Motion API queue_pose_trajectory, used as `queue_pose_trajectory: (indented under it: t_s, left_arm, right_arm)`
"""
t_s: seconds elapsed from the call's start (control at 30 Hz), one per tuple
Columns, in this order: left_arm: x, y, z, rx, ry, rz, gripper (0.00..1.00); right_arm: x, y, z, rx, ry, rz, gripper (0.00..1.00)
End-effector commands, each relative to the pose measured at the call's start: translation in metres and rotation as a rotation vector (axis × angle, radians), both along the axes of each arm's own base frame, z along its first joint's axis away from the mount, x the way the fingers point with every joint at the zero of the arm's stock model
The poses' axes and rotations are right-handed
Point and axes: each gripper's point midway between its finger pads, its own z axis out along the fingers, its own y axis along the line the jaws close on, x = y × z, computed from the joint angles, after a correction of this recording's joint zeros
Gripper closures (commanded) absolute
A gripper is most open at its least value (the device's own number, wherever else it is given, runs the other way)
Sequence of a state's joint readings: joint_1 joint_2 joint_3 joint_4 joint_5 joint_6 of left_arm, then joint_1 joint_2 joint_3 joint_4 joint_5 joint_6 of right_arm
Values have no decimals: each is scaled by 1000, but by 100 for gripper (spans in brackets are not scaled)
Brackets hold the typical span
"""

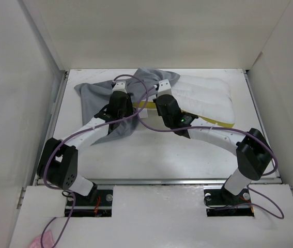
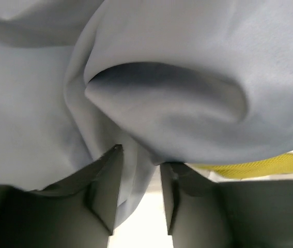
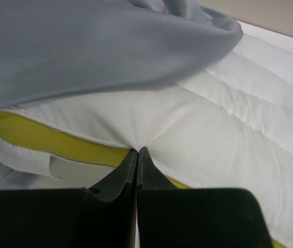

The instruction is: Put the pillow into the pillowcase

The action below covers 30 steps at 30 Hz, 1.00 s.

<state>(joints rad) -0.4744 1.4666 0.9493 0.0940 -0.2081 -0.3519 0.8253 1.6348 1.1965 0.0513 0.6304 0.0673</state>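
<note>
The grey pillowcase [image 1: 92, 98] lies crumpled at the back left, one fold draped over the left end of the white pillow [image 1: 208, 95]. My left gripper [image 1: 119, 83] reaches into the cloth. In the left wrist view its jaws [image 2: 142, 157] stand partly apart; a hanging fold of pillowcase [image 2: 162, 93] lies between them against the left finger, with a gap to the right finger. My right gripper [image 3: 137, 150] is shut on a pinch of the pillow [image 3: 213, 139] just above its yellow trim [image 3: 48, 139]. The pillowcase [image 3: 84, 46] overhangs the pillow there.
White walls [image 1: 162, 31] close in the table [image 1: 187, 155] at the back and both sides. Purple cables [image 1: 141, 95] loop between the two wrists. The arm bases stand at the near edge.
</note>
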Motion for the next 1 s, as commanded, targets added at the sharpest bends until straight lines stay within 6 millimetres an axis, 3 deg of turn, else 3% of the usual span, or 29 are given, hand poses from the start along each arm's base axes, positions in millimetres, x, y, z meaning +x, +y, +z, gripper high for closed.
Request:
queue_pose_trajectory:
  t_s: [0.0,0.1,0.2,0.3,0.33,0.43,0.57,0.6,0.63,0.67,0.73,0.8,0.83,0.87,0.97]
  left_arm:
    - [22,-9,34,-20,-106,-34,71]
    - [25,-18,41,-35,-120,-73,100]
    - [21,-31,43,-63,-118,-131,100]
    - [-6,-59,40,-86,-103,-223,100]
    - [-14,-67,39,-123,-87,-240,100]
    - [-45,-81,36,-167,-52,-282,100]
    - [-87,-96,37,-242,-21,-331,100]
    - [-99,-102,45,-267,-32,-364,100]
    - [-105,-102,45,-276,-22,-367,100]
    - [-106,-102,50,-292,-29,-363,100]
    - [-116,-109,58,-312,-37,-407,100]
    - [-120,-120,77,-364,-75,-467,100]
    - [-125,-128,76,-380,-63,-496,100]
    - [-130,-141,89,-412,-82,-550,100]
    - [-158,-175,88,-443,-25,-711,100]
  right_arm:
    - [8,0,82,161,-153,-20,100]
    - [9,0,78,151,-148,-32,100]
    - [18,-2,86,218,-175,-85,100]
    - [28,8,98,326,-194,-121,100]
    - [33,13,93,338,-185,-126,100]
    - [43,20,100,420,-199,-171,100]
    - [46,23,87,453,-187,-190,100]
    - [43,27,83,466,-187,-190,100]
    - [37,31,84,478,-192,-176,100]
    - [35,29,68,461,-179,-177,100]
    - [27,39,59,478,-158,-126,100]
    - [11,60,37,506,-120,-29,100]
    - [9,66,34,545,-113,-2,100]
    - [4,75,33,588,-100,48,100]
    - [-2,90,23,656,-69,86,100]
